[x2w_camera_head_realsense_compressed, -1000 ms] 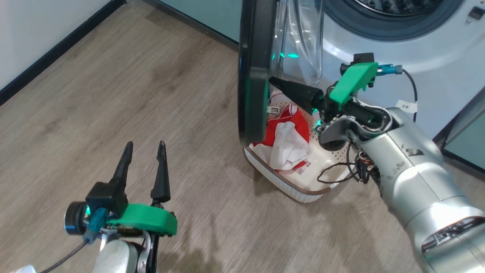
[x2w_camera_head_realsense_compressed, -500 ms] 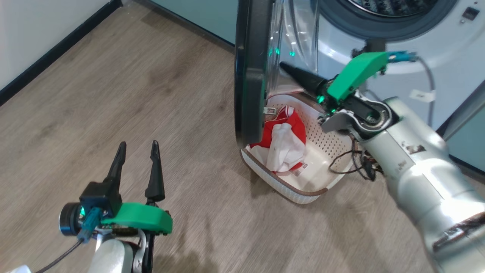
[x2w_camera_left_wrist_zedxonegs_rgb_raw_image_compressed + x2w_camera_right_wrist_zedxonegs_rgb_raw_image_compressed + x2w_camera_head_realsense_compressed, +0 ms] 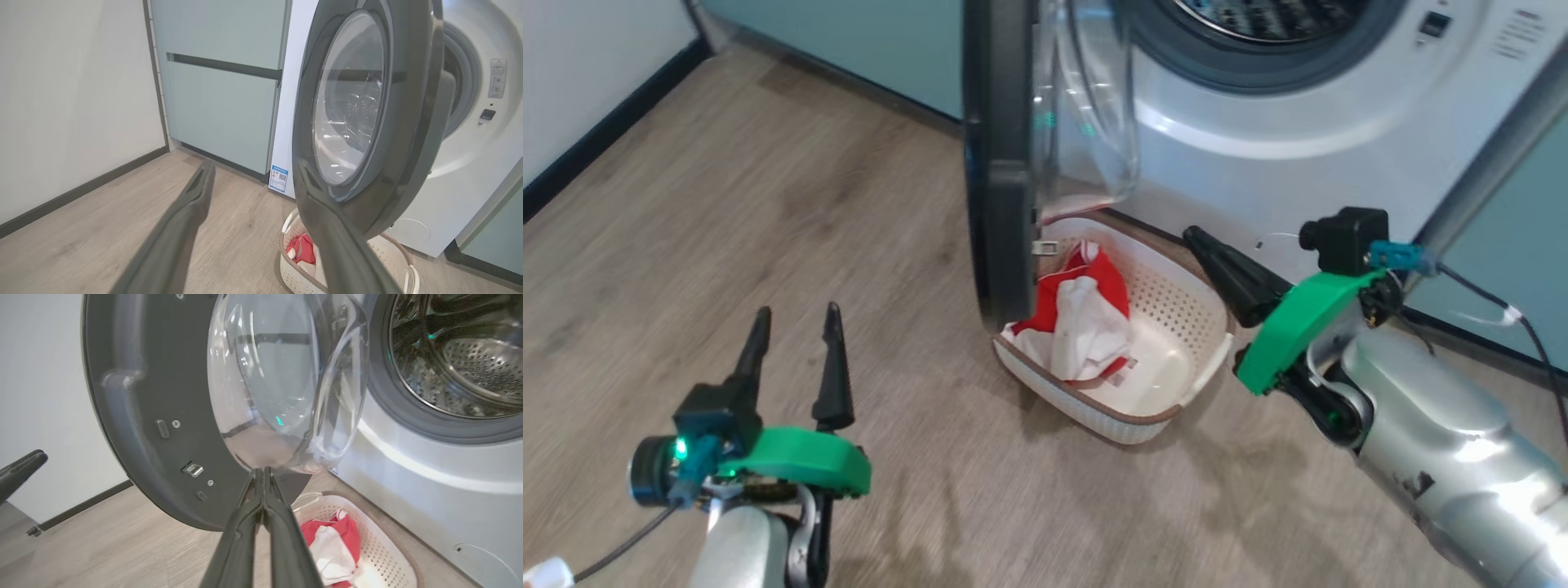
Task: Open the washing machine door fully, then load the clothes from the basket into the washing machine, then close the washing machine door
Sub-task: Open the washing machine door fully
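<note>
The washing machine door (image 3: pixel 1001 147) stands swung out, edge-on, its glass bowl (image 3: pixel 1086 106) facing the washing machine (image 3: pixel 1258 163) and its open steel drum (image 3: pixel 470 355). Under the door, the basket (image 3: pixel 1062 400) sits on the floor holding the red and white clothes (image 3: pixel 1078 318). My right gripper (image 3: pixel 1191 237) is shut and empty, its tip over the basket's far right rim, clear of the door. In the right wrist view that gripper (image 3: pixel 261 471) points at the bowl's lower edge. At the lower left my left gripper (image 3: pixel 796 314) hovers open over the floor, empty.
Pale green cabinets (image 3: pixel 220 81) flank the machine on the left, and another (image 3: pixel 1503 220) stands on its right. A white wall with dark skirting (image 3: pixel 596 139) runs along the left. Wood floor (image 3: pixel 849 204) spreads left of the door. A small round flap (image 3: pixel 408 231) is low on the machine.
My right gripper has drawn back from the door's inner side, rightward and lower, to beside the basket. The head camera has shifted, so the whole scene sits further left.
</note>
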{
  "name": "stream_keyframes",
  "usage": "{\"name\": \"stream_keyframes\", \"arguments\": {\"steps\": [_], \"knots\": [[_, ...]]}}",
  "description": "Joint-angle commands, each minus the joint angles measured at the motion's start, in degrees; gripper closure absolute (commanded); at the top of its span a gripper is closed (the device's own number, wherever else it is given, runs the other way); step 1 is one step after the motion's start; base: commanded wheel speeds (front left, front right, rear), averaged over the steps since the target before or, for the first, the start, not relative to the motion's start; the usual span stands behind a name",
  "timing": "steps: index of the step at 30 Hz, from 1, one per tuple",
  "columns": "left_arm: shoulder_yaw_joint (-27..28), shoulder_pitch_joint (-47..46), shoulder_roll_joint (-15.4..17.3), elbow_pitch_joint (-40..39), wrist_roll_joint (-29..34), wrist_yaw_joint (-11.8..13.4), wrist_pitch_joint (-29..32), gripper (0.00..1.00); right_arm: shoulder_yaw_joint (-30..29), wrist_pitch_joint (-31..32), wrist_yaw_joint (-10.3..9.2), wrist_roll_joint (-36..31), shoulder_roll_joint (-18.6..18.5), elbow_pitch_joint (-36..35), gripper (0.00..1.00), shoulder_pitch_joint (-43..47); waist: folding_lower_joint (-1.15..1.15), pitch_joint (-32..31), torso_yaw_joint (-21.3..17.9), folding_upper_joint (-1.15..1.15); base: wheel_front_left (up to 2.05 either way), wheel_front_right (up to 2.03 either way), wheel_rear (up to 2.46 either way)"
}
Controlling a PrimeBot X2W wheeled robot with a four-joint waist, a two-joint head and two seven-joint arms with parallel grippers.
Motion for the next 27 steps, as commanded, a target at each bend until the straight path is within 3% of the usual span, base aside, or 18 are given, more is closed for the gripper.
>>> {"name": "stream_keyframes", "arguments": {"steps": [1,5,8,11,15,22,23,24,25,27], "knots": [[2.7,-3.0,0.6,-1.6,0.5,-0.4,-0.6,0.00,-2.3,-1.3,0.01,-3.4,0.2,-1.6,1.00,1.2,0.00,0.0,-1.6,0.00,0.00,0.00,0.00],[4.2,-3.2,0.6,-1.5,0.8,-0.8,-0.6,0.00,-17.2,-1.4,0.01,-15.6,3.0,-6.9,1.00,7.0,0.00,0.3,-3.4,0.00,0.00,0.00,0.00],[4.9,-3.2,0.6,-1.6,1.0,-1.1,-0.6,0.00,-28.9,-1.4,0.01,-24.1,8.0,-13.1,1.00,14.5,0.00,0.3,-4.3,0.00,0.00,0.00,0.00],[5.3,-3.2,0.6,-1.9,1.3,-1.3,-0.6,0.00,-36.6,-1.5,0.01,-30.6,13.0,-18.7,1.00,21.1,0.00,0.4,-5.0,0.00,0.00,0.00,0.00],[5.4,-3.3,0.6,-2.3,1.7,-1.8,-0.6,0.00,-41.3,-1.5,0.01,-35.1,16.2,-22.9,1.00,27.0,0.00,0.6,-5.7,0.00,0.00,0.00,0.00],[4.8,-3.5,0.6,-2.2,2.3,-2.3,-0.6,0.00,-43.3,-1.5,0.01,-37.8,17.2,-25.5,1.00,32.3,0.00,1.0,-6.2,0.00,0.00,0.00,0.00],[4.7,-3.4,0.6,-2.2,2.3,-2.4,-0.6,0.00,-43.3,-1.5,0.01,-37.9,17.2,-25.9,0.62,32.5,0.00,1.0,-6.2,0.00,0.00,0.00,0.00],[4.7,-3.4,0.6,-2.0,2.1,-2.6,-0.6,0.00,-43.5,-1.5,0.01,-37.9,17.2,-26.6,0.14,32.7,0.00,1.0,-6.3,0.00,0.00,0.00,0.00],[4.7,-3.3,0.6,-1.9,1.8,-2.8,-0.6,0.00,-43.4,-1.5,0.01,-37.2,17.2,-26.9,0.00,33.0,0.00,1.0,-6.3,0.00,0.00,0.00,0.00],[4.7,-3.1,0.6,-1.8,1.5,-3.2,-0.6,0.00,-43.4,-1.5,0.01,-37.0,17.2,-27.4,0.00,33.1,0.00,1.0,-6.3,0.00,0.00,0.00,0.00]]}}
